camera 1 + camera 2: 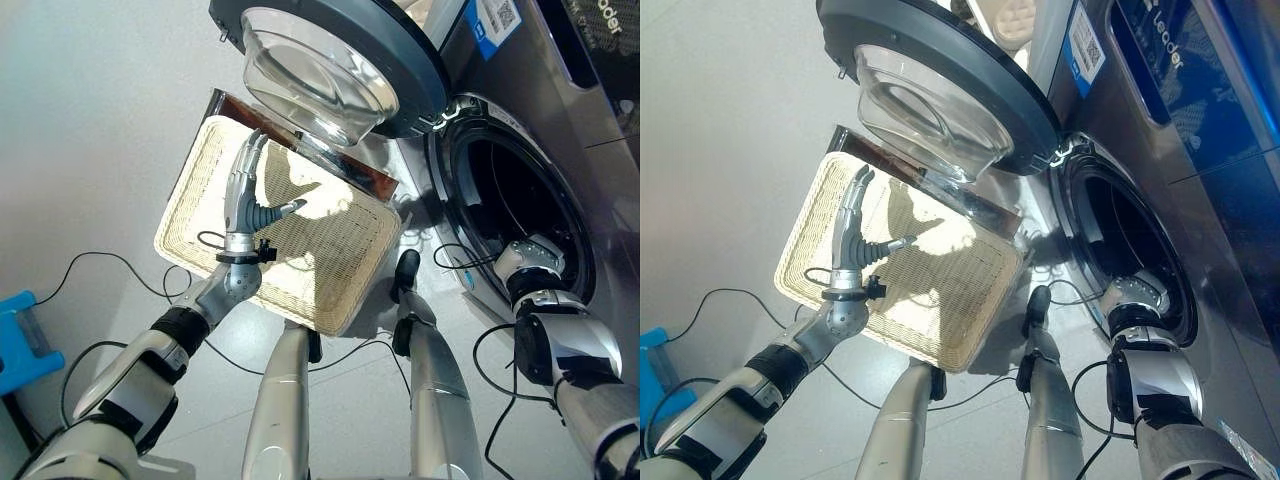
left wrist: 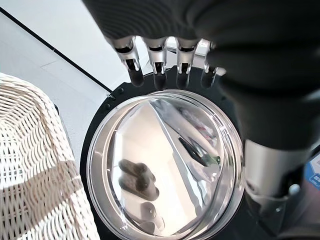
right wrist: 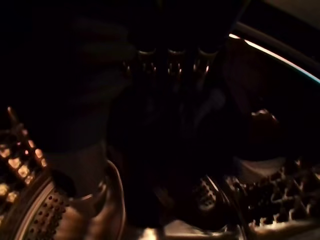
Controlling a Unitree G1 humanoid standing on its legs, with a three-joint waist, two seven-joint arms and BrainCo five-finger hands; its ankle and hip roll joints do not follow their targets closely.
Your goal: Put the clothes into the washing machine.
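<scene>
A low brown table carries the wicker basket [image 1: 330,270], no clothes visible in it; my left hand [image 1: 245,205] hovers above it, fingers straight and empty, while my right hand [image 3: 167,65] is inside the washing machine [image 1: 1160,150] drum, grip unreadable.

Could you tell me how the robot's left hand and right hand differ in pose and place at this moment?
The left hand is out in the open above the wicker basket, while the right hand is reached into the washing machine's drum. The left hand's fingers are straight and hold nothing, pointing toward the open door; the right hand's fingers are too dark to read. Both arms are extended forward.
</scene>
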